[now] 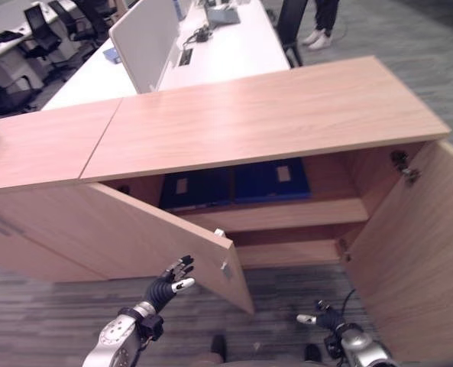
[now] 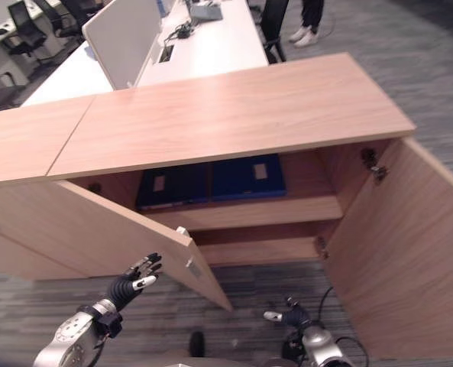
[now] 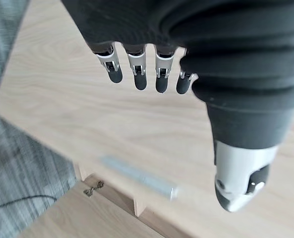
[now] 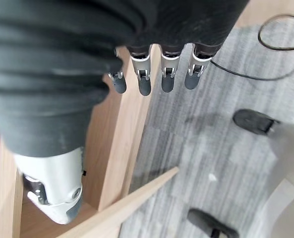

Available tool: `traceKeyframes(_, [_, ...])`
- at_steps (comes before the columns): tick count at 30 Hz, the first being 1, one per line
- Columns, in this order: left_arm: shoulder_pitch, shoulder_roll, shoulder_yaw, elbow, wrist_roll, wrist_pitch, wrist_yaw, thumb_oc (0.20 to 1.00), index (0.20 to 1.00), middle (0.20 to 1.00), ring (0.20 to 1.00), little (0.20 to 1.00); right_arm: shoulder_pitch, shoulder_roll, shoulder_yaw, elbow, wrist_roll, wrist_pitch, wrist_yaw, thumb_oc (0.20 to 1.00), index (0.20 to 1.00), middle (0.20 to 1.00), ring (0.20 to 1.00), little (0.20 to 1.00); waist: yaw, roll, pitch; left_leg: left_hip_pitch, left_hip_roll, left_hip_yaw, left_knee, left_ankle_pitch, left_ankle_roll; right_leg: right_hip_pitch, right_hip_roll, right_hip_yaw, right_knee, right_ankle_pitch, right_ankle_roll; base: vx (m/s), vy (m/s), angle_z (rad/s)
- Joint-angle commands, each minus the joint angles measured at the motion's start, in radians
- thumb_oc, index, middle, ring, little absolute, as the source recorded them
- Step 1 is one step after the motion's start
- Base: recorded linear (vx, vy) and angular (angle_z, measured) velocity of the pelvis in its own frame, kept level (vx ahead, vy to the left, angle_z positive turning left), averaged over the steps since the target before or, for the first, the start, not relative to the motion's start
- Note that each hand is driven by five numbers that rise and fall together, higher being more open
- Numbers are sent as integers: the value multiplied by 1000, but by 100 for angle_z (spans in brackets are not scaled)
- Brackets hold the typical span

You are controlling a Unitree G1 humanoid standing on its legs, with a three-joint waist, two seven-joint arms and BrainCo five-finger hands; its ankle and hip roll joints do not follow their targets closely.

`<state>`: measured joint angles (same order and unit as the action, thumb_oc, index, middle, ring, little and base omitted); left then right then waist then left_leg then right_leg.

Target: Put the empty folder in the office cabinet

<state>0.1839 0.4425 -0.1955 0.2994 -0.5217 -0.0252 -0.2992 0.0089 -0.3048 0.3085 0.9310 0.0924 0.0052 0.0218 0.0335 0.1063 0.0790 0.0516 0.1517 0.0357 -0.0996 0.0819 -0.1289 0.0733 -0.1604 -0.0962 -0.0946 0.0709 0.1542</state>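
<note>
I have the office cabinet (image 1: 272, 115) in front of me with both doors swung wide; the left door (image 1: 134, 229) angles out toward me and the right door (image 1: 417, 252) stands open at the far right. On the upper shelf (image 1: 287, 214) inside lie two blue folders flat and side by side, touching along their edges; the darker folder (image 1: 198, 189) sits to the left and the brighter blue folder (image 1: 272, 180) to the right, each with a pale label on its cover. I cannot tell which of the two is the empty one.

My left hand (image 1: 169, 281) hovers just beside the left door's outer face, close to its silver handle (image 3: 139, 176); its fingers (image 3: 137, 69) are straight and spread, holding nothing. My right hand (image 1: 318, 317) hangs low over the grey carpet (image 1: 287, 290) in front of the open compartment; its fingers (image 4: 169, 74) are likewise extended and loose, with nothing in them.

Behind the cabinet runs a white desk (image 1: 226, 53) with a divider panel (image 1: 146, 42); a person's legs (image 1: 321, 23) show beyond it.
</note>
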Motion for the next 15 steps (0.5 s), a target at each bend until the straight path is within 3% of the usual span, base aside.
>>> traceKeyframes(1, [-111, -37, 1, 32, 42, -85, 59, 1000, 1000, 1000, 1000, 1000, -57, -7, -6, -75, -24, -27, 12, 1000, 1000, 1000, 1000, 1000, -1, -7, 33, 38, -11, 46, 18, -29, -5, 44, 15, -64, 23, -114, 14, 90, 14, 1])
traceKeyframes(7, [-235, -37, 43, 158, 63, -106, 122, 1000, 1000, 1000, 1000, 1000, -8, -8, -14, -116, -25, -26, 28, 1000, 1000, 1000, 1000, 1000, -42, -44, 12, 80, -11, 102, 13, -58, 6, 28, 10, -16, 52, -108, 22, 62, 45, -21])
traceKeyframes(15, [-375, 42, 113, 350, 50, -110, 163, 1000, 1000, 1000, 1000, 1000, 46, -16, -44, -114, -22, -26, 44, 1000, 1000, 1000, 1000, 1000, -107, -77, -15, 133, -23, 188, 13, -98, 24, -8, -2, 58, 99, -102, 44, 52, 73, -38])
